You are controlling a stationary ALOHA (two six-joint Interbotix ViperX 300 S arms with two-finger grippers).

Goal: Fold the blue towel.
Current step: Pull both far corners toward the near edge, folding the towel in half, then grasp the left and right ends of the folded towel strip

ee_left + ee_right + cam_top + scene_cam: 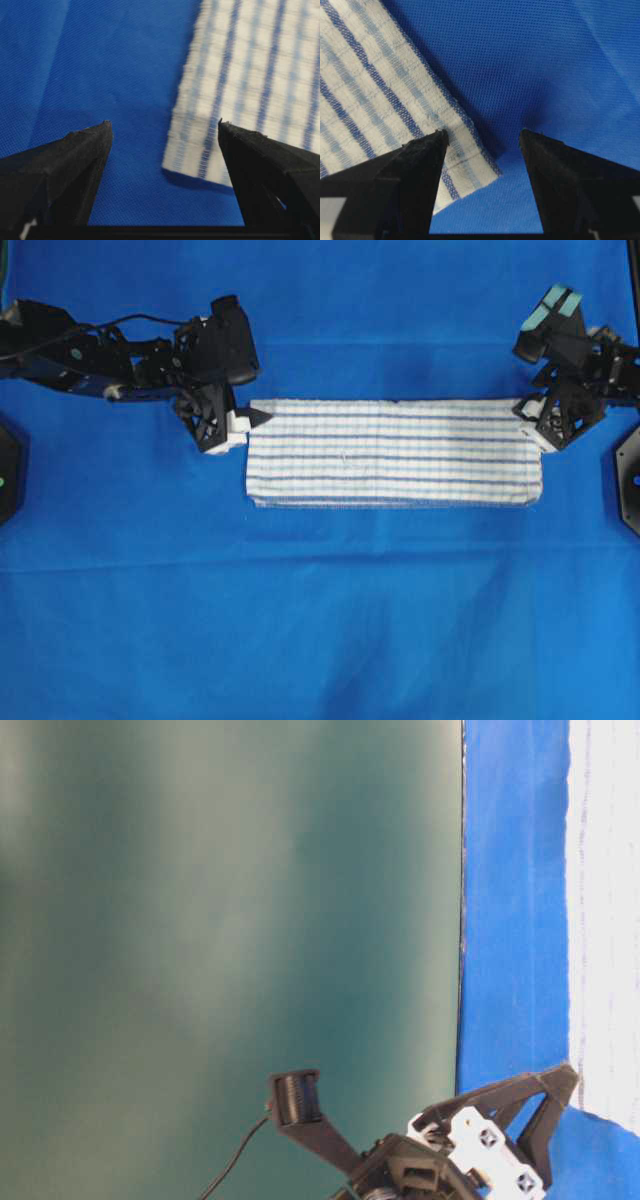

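The blue towel (390,452) is a white cloth with blue stripes, lying flat as a long folded strip in the middle of the table. My left gripper (247,426) stands open at its far left corner. In the left wrist view that corner of the towel (240,85) lies between the spread fingers of the left gripper (164,125), nearer the right one. My right gripper (530,422) is open at the far right corner. In the right wrist view the towel (370,95) ends in a corner between the open fingers of the right gripper (482,132), nearer the right one. Neither gripper holds anything.
A plain blue table covering (320,620) lies under everything. Black arm bases sit at the left edge (8,470) and the right edge (630,480). The table-level view shows a green wall (220,920), the covering (515,920) and a strip of towel (605,920).
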